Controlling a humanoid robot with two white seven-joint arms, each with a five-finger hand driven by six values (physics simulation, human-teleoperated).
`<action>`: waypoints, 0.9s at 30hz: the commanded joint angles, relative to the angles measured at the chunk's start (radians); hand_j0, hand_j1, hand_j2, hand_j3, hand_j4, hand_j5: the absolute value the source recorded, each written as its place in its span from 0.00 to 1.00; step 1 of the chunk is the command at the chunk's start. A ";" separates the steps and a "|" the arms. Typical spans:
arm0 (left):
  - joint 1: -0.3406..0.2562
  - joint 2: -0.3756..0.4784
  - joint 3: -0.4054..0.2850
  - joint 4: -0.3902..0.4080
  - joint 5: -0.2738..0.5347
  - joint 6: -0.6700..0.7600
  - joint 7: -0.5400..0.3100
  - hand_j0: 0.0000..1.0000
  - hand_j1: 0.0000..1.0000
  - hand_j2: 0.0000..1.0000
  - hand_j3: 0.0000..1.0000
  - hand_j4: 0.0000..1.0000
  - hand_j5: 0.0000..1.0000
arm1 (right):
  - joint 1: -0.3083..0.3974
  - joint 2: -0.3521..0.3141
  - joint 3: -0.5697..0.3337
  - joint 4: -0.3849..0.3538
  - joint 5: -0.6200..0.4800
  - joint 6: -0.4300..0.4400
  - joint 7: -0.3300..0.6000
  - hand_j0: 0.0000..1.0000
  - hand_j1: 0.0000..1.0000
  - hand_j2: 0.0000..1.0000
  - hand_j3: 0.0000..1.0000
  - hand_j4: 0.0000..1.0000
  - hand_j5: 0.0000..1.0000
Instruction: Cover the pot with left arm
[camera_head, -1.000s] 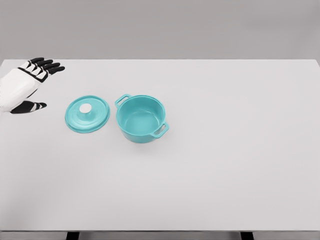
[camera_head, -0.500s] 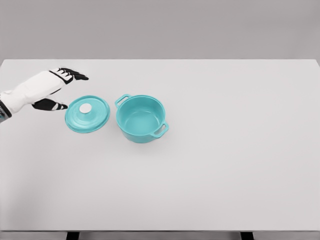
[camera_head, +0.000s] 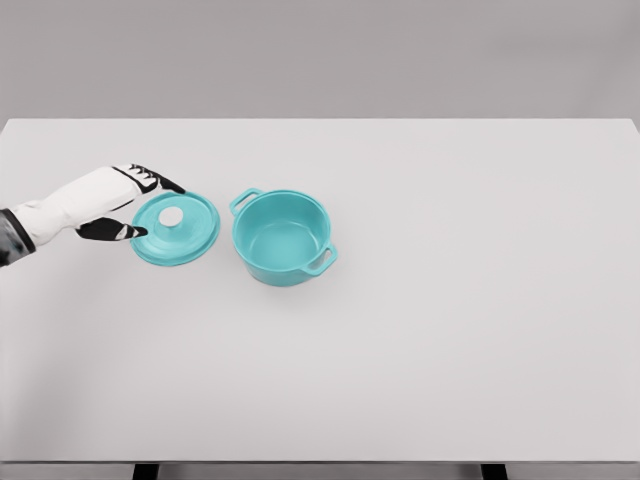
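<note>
No legible text, label, brand, number or sign anywhere on any visible surface

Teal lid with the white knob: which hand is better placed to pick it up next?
Left. The left hand is at the rim of the round teal lid, fingers open, beside the open teal pot. The right arm is out of view.

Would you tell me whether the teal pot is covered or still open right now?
Open. The pot shows its bare interior, and the lid lies flat on the table beside it, with the left hand at its edge.
</note>
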 joint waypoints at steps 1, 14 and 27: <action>0.000 -0.004 -0.001 0.000 0.006 0.001 0.001 0.79 0.79 0.79 0.79 0.79 0.79 | 0.000 0.000 0.000 0.000 0.000 0.000 0.000 1.00 1.00 1.00 1.00 1.00 1.00; -0.005 -0.024 -0.022 0.020 0.003 0.001 0.001 0.76 0.76 0.76 0.76 0.76 0.76 | 0.000 0.000 0.000 0.000 0.000 0.000 0.000 1.00 1.00 1.00 1.00 1.00 1.00; -0.014 -0.068 -0.021 0.082 0.003 0.001 0.001 0.76 0.76 0.76 0.76 0.76 0.76 | 0.000 0.000 0.000 0.000 0.000 0.000 0.000 1.00 1.00 1.00 1.00 1.00 1.00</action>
